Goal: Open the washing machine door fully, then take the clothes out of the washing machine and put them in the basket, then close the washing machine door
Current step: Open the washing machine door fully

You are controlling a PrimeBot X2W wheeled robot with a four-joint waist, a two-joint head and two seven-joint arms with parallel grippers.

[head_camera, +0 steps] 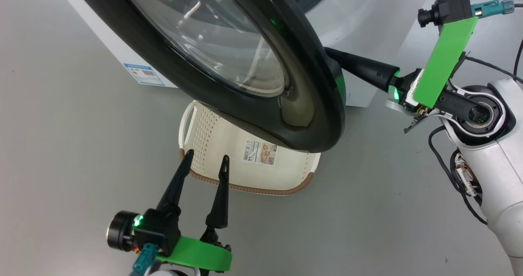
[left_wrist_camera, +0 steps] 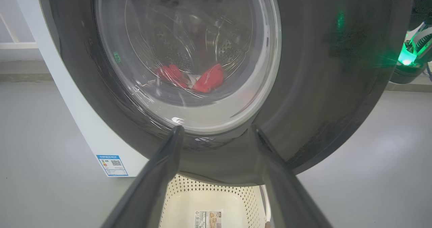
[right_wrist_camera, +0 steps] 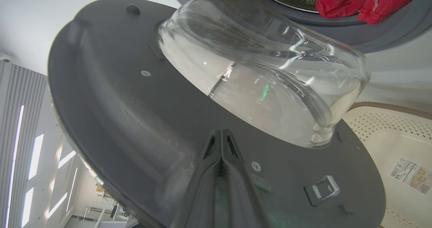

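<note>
The washing machine door (head_camera: 322, 116), black-rimmed with a bulging glass window, stands partly swung out from the white washing machine (head_camera: 367, 18) and hangs over the basket (head_camera: 253, 189). My right gripper (head_camera: 339, 59) is shut, and its tips pass behind the door's free edge. In the right wrist view the closed fingers (right_wrist_camera: 221, 132) lie against the door's grey inner face (right_wrist_camera: 118, 103), below the glass bowl. Red clothes (right_wrist_camera: 341, 0) lie at the drum's mouth and show through the glass (left_wrist_camera: 209, 79). My left gripper (head_camera: 206, 155) is open at the basket's near left rim, empty, facing the door's outer side (left_wrist_camera: 320, 86).
A blue sticker (head_camera: 144, 74) marks the washer's lower front panel. The cream basket (left_wrist_camera: 216, 197) holds only a paper label (head_camera: 260, 152). A metal latch hook (right_wrist_camera: 324, 187) juts from the door's inner face. Grey floor spreads left and right of the machine.
</note>
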